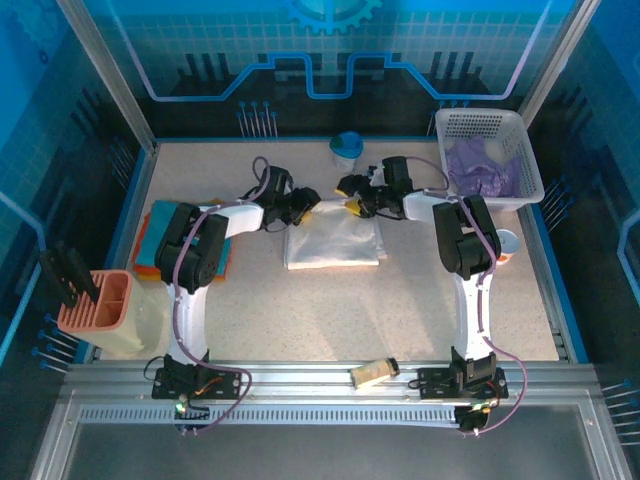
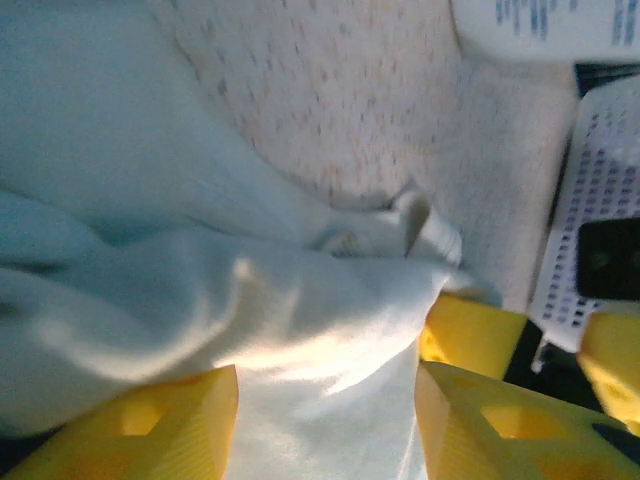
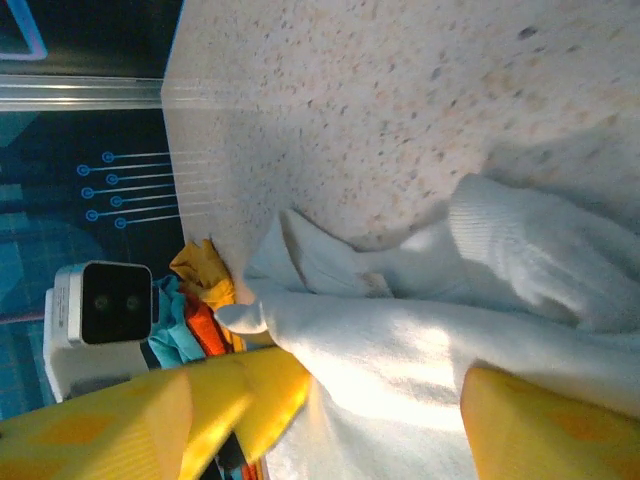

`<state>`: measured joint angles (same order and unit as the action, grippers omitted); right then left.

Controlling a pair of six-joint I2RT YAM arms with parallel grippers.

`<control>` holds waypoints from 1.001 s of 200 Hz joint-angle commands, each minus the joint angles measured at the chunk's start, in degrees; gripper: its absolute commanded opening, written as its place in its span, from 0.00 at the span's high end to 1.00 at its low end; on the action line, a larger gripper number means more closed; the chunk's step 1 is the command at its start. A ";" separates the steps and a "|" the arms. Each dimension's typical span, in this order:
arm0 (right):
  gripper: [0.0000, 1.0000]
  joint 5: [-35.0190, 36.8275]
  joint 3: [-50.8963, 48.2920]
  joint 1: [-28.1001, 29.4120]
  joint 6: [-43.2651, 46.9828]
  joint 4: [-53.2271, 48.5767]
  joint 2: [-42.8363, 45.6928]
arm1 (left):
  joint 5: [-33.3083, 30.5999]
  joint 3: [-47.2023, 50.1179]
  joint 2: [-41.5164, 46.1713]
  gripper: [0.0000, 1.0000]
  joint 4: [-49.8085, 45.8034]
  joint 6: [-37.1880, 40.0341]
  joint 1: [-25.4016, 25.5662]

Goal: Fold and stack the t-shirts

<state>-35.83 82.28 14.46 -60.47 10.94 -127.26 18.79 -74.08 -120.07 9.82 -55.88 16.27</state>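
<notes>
Yellow fingers [image 2: 150, 430] of the left gripper [image 2: 325, 405] stand apart, released, with the white shirt [image 2: 150, 300] lying loose between them and not pinched; the right gripper [image 3: 330, 410] is likewise spread wide and released, with an edge of the same shirt between its jaws. Seen from above, the white shirt lies folded into a rough rectangle at the middle of the table [image 1: 300, 320]; both grippers meet at its far edge, the left gripper towards the far left corner and the right gripper just beside it. Basket [image 1: 490, 125], far right corner: holds one crumpled purple shirt [image 1: 480, 170]. Stack [image 1: 152, 228] of folded teal and orange shirts: lies flat at the left, well apart from the basket. Tray [image 1: 95, 300]: stands at the near left edge; contents cannot be made out. Cup [image 1: 347, 150]: stands upright at the far edge, behind the grippers; contents cannot be made out.
</notes>
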 commanded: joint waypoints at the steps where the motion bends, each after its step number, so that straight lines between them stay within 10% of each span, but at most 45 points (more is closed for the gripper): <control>1: 0.27 -0.30 1.79 -1.93 1.83 -2.27 -2.74 | 2.28 1.30 -2.17 0.50 7.28 -6.56 -4.31; 77: 0.27 -5.62 0.85 -3.26 0.52 4.05 -2.10 | 9.44 8.55 0.74 0.51 15.16 -12.34 -9.94; 149: 0.20 -2.79 -1.82 -5.28 15.23 -16.66 10.71 | 7.30 7.55 14.73 0.46 -16.45 12.06 -10.04; 200: 0.14 15.84 -4.78 -3.77 28.34 -39.30 18.99 | 3.77 5.30 13.74 0.44 -29.61 21.10 -8.18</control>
<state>-31.55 79.50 9.43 -40.51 -13.17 -111.35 24.88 -67.11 -105.14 -8.78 -41.93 6.92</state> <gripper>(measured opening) 0.862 0.558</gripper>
